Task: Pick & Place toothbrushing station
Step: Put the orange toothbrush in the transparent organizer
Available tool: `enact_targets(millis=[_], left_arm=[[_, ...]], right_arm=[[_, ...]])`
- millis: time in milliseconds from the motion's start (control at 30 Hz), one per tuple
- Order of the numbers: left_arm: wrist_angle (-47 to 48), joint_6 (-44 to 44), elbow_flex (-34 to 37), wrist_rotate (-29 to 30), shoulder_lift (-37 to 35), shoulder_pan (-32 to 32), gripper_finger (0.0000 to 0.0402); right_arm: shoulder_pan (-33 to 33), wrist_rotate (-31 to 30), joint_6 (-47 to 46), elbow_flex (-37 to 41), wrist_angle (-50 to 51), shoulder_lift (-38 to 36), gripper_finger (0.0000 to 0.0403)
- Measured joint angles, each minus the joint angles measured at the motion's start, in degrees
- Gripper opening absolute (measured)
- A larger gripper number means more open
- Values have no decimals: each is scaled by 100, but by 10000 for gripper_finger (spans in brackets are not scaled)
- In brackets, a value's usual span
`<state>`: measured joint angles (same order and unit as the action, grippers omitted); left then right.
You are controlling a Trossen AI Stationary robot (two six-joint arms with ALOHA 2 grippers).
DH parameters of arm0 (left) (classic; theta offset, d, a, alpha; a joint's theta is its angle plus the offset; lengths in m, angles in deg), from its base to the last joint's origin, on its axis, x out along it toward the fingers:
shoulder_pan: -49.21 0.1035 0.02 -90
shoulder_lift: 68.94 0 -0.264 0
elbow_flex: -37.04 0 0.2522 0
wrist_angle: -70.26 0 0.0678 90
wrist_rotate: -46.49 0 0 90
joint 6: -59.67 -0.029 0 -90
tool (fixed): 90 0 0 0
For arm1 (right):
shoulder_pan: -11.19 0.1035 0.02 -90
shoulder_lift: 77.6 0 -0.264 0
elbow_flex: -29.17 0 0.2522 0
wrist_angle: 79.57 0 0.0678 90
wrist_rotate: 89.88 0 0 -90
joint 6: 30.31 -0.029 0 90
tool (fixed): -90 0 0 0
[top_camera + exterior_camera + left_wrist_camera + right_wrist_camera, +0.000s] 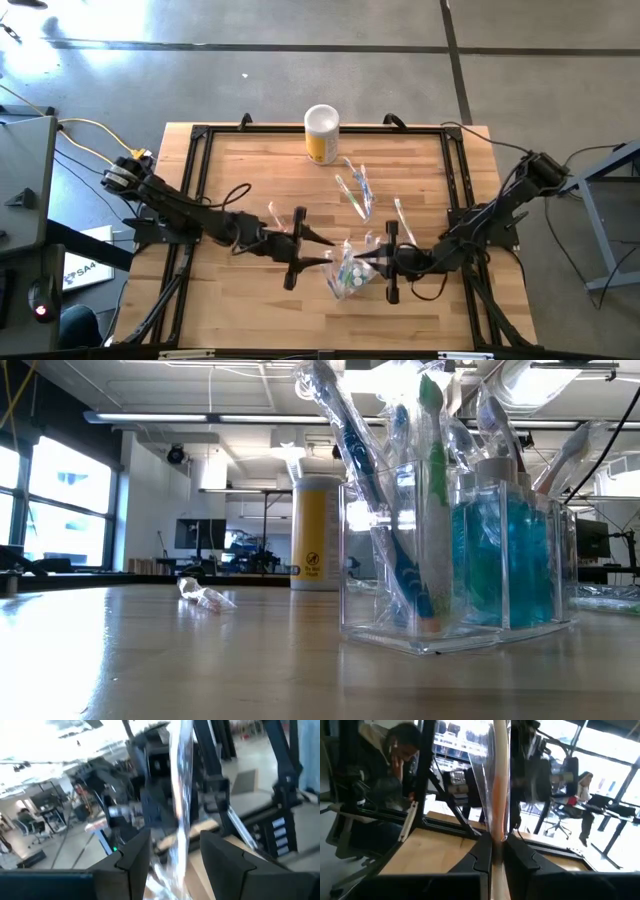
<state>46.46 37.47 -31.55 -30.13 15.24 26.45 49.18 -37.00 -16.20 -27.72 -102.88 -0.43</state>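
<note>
Left hand (172, 857) half-spread around crinkly wrapped toothbrush (181, 795); right hand (496, 852) pinching another wrapped toothbrush (497, 780), both high over mid-table.

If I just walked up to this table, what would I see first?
First, the clear holder stuffed with toothbrushes near the table's front middle, between both arms. The left tool and right tool meet there; the right one pinches a wrapped toothbrush. Behind stands a yellow can with a white top, at the table's back edge.
</note>
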Motion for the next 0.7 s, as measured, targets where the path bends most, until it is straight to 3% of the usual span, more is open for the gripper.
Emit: enact_targets(millis=[267, 467, 700], left_arm=[[-776, 122, -189, 111, 323, -11, 165], [-466, 136, -740, 680, 735, -9, 170], [358, 608, -1179, 627, 776, 153, 215]], right_arm=[[-400, -2, -544, 0, 280, 2, 18], [-469, 5, -644, 0, 374, 2, 18], [-467, 7, -642, 0, 444, 2, 18]])
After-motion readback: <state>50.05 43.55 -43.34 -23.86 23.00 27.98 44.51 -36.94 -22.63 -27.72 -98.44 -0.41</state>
